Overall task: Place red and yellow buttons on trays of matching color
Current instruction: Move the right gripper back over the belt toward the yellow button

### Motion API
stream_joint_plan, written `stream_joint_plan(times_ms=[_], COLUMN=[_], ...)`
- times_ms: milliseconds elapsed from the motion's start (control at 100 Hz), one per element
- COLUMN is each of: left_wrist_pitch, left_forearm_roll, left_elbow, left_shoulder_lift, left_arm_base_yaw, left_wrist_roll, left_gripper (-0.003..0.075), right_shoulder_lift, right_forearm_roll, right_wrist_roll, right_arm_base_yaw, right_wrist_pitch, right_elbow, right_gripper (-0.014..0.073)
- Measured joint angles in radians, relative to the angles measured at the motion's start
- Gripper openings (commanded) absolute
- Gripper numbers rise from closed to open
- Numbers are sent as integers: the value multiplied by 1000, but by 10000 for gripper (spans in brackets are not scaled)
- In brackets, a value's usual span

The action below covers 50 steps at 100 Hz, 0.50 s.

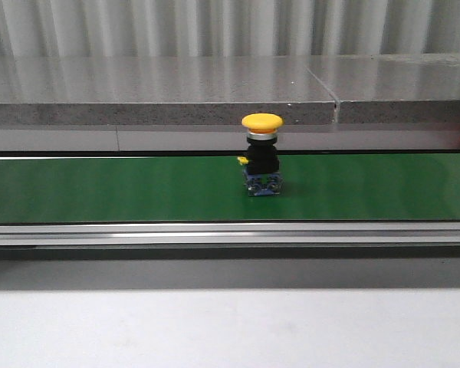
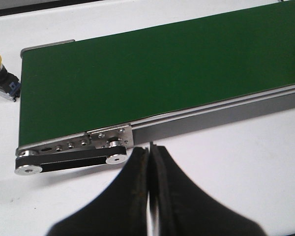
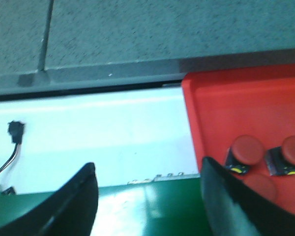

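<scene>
Yellow button (image 1: 262, 156) away from pincers

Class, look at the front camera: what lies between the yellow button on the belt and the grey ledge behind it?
Only bare green belt, then a dark gap, lies between the yellow button and the grey ledge, as the front view shows.

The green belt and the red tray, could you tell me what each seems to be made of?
The green belt looks like matte rubber or PVC: flat, even colour with only a soft sheen, running between bright metal side rails, probably aluminium. The red tray looks like moulded plastic: uniform colour, smooth surface, a raised rounded rim. The red buttons in it seem to be plastic too.
</scene>
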Motion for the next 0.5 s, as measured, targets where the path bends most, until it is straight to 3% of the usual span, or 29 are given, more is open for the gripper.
stream_joint_plan(times_ms=[500], left_wrist_pitch=[0], left_forearm_roll=[0], left_elbow=[0], left_shoulder_lift=[0], left_arm_base_yaw=[0], left_wrist_roll=[0], left_gripper=[-21], right_shoulder_lift=[-99], right_forearm_roll=[-4], right_wrist_roll=[0], right_arm_base_yaw=[290], right_wrist_pitch=[162], right_elbow=[92], right_gripper=[465])
